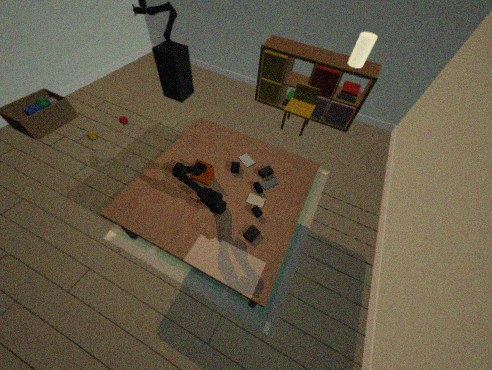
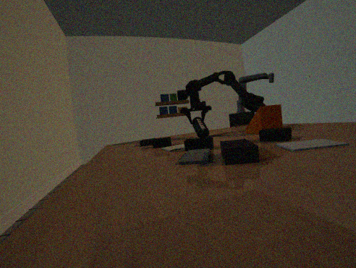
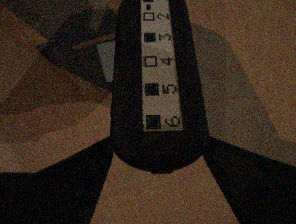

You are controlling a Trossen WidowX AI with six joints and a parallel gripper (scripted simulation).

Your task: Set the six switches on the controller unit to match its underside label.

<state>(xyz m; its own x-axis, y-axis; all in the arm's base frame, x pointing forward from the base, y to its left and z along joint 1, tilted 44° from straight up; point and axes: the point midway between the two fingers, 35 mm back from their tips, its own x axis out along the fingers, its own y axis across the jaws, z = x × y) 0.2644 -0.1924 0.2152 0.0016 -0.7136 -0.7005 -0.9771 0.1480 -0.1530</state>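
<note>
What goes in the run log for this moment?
phase: reading label | fingers: shut on unit | unit: lifted off bench | label: 2 empty, 3 filled, 4 empty, 5 filled, 6 filled, 1 cut off

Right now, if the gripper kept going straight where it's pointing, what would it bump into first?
The gripper already holds the controller unit between its fingers, label up. Past that, it points down at the wooden bench, so probably the bench top first. A pale plate lies nearby, but depth is unclear.

controller unit [image 3: 160, 125]: dark grey | label [image 3: 159, 75]: white, black squares | bench [image 1: 165, 210]: brown
</note>
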